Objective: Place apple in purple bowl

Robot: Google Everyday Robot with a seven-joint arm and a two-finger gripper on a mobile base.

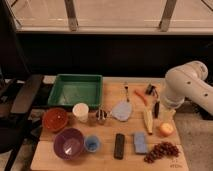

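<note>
The one camera sits high on the near side of the table [100,161], tilted down and facing the window [115,12] behind it. It stands at a middling distance, so the whole tabletop fits in frame. The gripper [167,116] hangs toward the right edge, just above the apple [165,129]. The purple bowl [69,143] lies far to the gripper's left and nearer the lens, and the tray [76,90] lies left of it and farther back.
</note>
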